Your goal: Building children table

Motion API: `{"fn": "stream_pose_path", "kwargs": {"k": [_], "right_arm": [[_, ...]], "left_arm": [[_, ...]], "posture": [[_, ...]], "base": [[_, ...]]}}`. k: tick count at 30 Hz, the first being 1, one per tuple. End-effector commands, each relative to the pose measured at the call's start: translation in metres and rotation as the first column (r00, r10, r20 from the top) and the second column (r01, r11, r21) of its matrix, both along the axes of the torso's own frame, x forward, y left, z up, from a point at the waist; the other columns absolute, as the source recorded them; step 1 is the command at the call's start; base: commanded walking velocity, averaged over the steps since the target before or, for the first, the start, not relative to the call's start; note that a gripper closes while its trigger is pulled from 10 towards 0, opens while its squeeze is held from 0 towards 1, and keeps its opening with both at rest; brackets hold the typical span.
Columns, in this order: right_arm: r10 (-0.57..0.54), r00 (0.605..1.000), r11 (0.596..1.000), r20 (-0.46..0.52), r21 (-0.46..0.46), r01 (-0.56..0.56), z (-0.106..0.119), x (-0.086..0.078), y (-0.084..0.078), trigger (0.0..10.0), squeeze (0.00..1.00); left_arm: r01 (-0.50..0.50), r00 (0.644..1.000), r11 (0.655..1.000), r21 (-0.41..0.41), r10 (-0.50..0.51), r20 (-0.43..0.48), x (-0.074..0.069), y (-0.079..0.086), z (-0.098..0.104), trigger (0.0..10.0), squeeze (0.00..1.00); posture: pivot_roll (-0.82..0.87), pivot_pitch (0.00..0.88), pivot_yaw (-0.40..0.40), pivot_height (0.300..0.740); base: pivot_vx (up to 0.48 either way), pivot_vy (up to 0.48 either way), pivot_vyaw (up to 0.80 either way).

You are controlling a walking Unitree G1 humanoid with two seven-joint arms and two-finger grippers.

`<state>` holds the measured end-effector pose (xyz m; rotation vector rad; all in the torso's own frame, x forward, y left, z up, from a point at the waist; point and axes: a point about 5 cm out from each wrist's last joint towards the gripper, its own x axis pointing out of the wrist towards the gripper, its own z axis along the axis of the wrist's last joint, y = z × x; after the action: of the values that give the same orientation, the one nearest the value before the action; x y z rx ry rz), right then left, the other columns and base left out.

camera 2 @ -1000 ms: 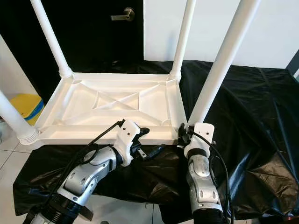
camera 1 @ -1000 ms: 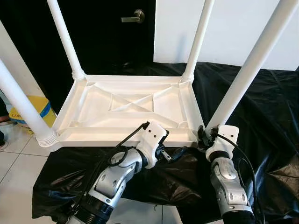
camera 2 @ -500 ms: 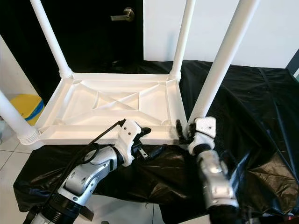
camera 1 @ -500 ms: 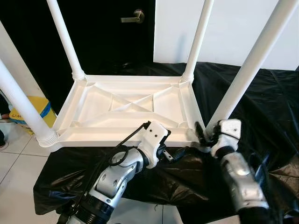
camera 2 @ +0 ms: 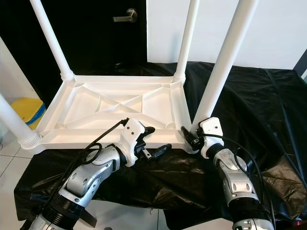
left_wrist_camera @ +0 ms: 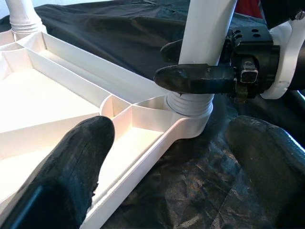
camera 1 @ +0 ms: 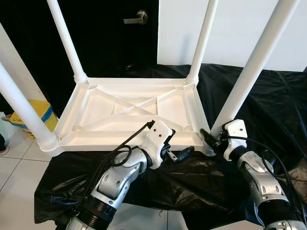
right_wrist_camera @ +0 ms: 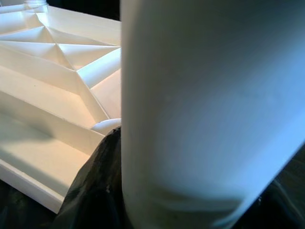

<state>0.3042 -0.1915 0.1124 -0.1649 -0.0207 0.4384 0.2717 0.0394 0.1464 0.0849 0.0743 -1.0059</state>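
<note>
Since the earlier frames my right forearm had swung outward and lower, while my right gripper [camera 2: 191, 136] stayed clamped round the base of the near right leg [camera 1: 249, 76]; my left gripper [camera 1: 178, 154] had barely shifted, its fingers spread apart, one hovering over the ribbed underside and the other outside the near rim, clamping nothing; the children's table [camera 1: 134, 110] lay upside down on the black plastic sheet [camera 1: 283, 110], top face down, with all four white legs pointing up, the near left leg [camera 1: 21, 105] seated in its threaded collar and the two far legs standing by the dark door [camera 1: 110, 28]; in the left wrist view I saw my right fingers [left_wrist_camera: 195, 78] wrapped on the leg just above its ribbed collar [left_wrist_camera: 189, 105], one either side of the tube; I judged the whole thing to be hollow moulded plastic, light and fairly stiff, though the long legs would lever hard on their sockets if pushed high up; the tube looked smooth and likely slippery under my pads, so the grip belonged low, near the collar, where a twist would go straight into the thread; the rim and its ribs offered my left fingers a firm edge to steady the top against turning on the slick sheet; squeezing the thin rim too hard might flex it.
</note>
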Motion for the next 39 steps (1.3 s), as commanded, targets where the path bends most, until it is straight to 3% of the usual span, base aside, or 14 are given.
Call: {"fn": "stream_pose_path", "kwargs": {"k": [1, 3, 4, 22, 24, 26, 27, 30, 31, 36, 39], "right_arm": [[0.037, 0.999, 0.998, -0.036, -0.053, -0.039, -0.008, -0.002, 0.003, 0.0, 0.0], [0.04, 0.998, 0.998, -0.053, -0.052, -0.043, -0.012, -0.002, 0.003, 0.4, 0.0], [0.035, 0.997, 0.998, -0.063, -0.049, -0.038, -0.014, -0.004, 0.003, 10.0, 0.0], [-0.139, 0.99, 0.986, -0.012, 0.089, 0.14, -0.014, -0.014, 0.002, 10.0, 0.0], [-0.269, 0.963, 0.956, -0.003, 0.12, 0.267, -0.014, -0.016, 0.003, 10.0, 0.0], [-0.269, 0.963, 0.956, -0.003, 0.12, 0.267, -0.014, -0.016, 0.003, 10.0, 0.0], [-0.38, 0.925, 0.915, -0.009, 0.144, 0.378, -0.014, -0.017, 0.004, 10.0, 0.0], [-0.427, 0.904, 0.893, -0.018, 0.153, 0.424, -0.014, -0.017, 0.006, 10.0, 0.0], [-0.484, 0.874, 0.859, -0.036, 0.169, 0.483, -0.014, -0.018, 0.008, 10.0, 0.0], [-0.506, 0.862, 0.845, -0.044, 0.176, 0.505, -0.014, -0.017, 0.014, 10.0, 0.0], [-0.482, 0.875, 0.856, -0.031, 0.194, 0.479, -0.01, -0.016, 0.021, 10.0, 0.0]], "left_arm": [[0.055, 0.998, 0.998, 0.004, -0.055, -0.017, -0.003, 0.0, -0.001, 10.0, 0.0], [0.051, 0.998, 0.999, 0.004, -0.051, -0.021, -0.004, 0.001, -0.002, 10.0, 0.0], [0.048, 0.998, 0.999, 0.002, -0.048, -0.027, -0.005, 0.001, -0.003, 10.0, 0.0], [0.064, 0.997, 0.998, 0.009, -0.064, -0.048, -0.011, -0.001, -0.009, 10.0, 0.0], [0.072, 0.996, 0.997, 0.007, -0.071, -0.044, -0.011, -0.003, -0.008, 10.0, 0.0], [0.072, 0.996, 0.997, 0.007, -0.071, -0.044, -0.011, -0.003, -0.008, 10.0, 0.0], [0.076, 0.996, 0.997, 0.003, -0.076, -0.04, -0.011, -0.005, -0.006, 10.0, 0.0], [0.078, 0.996, 0.997, 0.002, -0.078, -0.035, -0.01, -0.007, -0.005, 10.0, 0.0], [0.079, 0.997, 0.997, -0.001, -0.079, -0.028, -0.01, -0.008, -0.003, 10.0, 0.0], [0.078, 0.997, 0.997, -0.002, -0.078, -0.025, -0.009, -0.008, -0.002, 10.0, 0.0], [0.073, 0.997, 0.997, -0.002, -0.073, -0.015, -0.007, -0.009, -0.001, 10.0, 0.0]], "posture": [[-0.07, 0.0, -0.011, 0.74], [-0.07, 0.002, -0.011, 0.74], [-0.06, 0.001, -0.012, 0.74], [-0.08, 0.0, -0.024, 0.74], [-0.09, 0.0, -0.032, 0.74], [-0.09, 0.0, -0.032, 0.74], [-0.09, 0.0, -0.041, 0.74], [-0.09, 0.0, -0.044, 0.74], [-0.09, 0.0, -0.048, 0.74], [-0.09, 0.002, -0.053, 0.74], [-0.09, 0.011, -0.059, 0.74]], "base": [[0.0, 0.0, 0.0], [0.0, 0.0, 0.0], [0.0, 0.0, 0.0], [0.0, 0.0, 0.0], [0.0, 0.0, 0.0], [0.0, 0.0, 0.0], [0.0, 0.0, 0.0], [0.0, 0.0, 0.0], [0.0, 0.0, 0.0], [0.0, 0.0, 0.0], [0.0, 0.0, 0.0]]}}
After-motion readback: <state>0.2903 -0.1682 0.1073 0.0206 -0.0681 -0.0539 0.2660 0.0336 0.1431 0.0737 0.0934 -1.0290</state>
